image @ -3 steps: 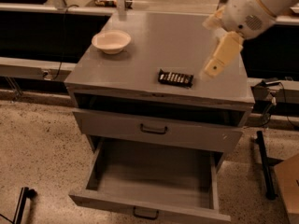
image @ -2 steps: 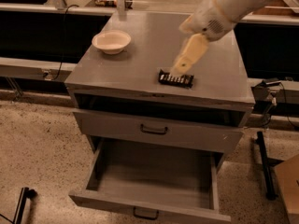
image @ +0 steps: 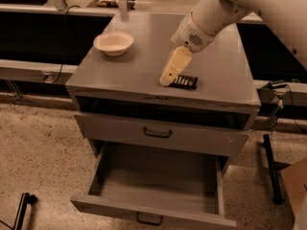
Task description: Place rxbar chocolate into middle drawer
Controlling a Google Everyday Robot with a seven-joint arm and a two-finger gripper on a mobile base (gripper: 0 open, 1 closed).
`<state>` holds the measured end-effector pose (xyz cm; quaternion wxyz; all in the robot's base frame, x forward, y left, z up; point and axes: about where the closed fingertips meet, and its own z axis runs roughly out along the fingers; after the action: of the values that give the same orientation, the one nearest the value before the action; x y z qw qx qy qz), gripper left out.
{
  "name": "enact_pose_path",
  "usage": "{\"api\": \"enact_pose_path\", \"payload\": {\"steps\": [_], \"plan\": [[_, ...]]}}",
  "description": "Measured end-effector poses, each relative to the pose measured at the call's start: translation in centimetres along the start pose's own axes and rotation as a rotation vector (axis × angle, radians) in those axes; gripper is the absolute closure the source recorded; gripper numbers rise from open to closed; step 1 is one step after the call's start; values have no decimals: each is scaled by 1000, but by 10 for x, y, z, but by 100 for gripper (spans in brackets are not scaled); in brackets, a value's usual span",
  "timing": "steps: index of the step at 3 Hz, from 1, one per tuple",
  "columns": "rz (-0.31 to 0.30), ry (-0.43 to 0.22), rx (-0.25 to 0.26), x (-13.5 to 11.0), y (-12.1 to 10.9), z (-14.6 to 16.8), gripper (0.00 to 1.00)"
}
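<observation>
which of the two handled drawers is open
The lower drawer, pulled well out; the upper drawer just above it is shut. The gripper is over the cabinet top, beside the rxbar.

You have the small flat rectangular snack bar in a black wrapper (image: 186, 82) lying flat on the grey cabinet's top surface (image: 134, 71), near the front edge and right of centre, its pale markings facing up. The cream end effector (image: 166, 79) hangs tilted down at the bar's left end; you cannot tell whether it touches. Below, the wide, deep grey drawer with a small black bar handle (image: 115, 207) stands pulled well out, its grey floor in view.
</observation>
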<state>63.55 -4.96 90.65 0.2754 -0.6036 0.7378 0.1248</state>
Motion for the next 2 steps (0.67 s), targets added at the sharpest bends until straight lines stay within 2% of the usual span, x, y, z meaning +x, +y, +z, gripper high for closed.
{"api": "enact_pose_path", "payload": {"steps": [2], "plan": [[137, 0, -57, 54, 10, 29, 0]]}}
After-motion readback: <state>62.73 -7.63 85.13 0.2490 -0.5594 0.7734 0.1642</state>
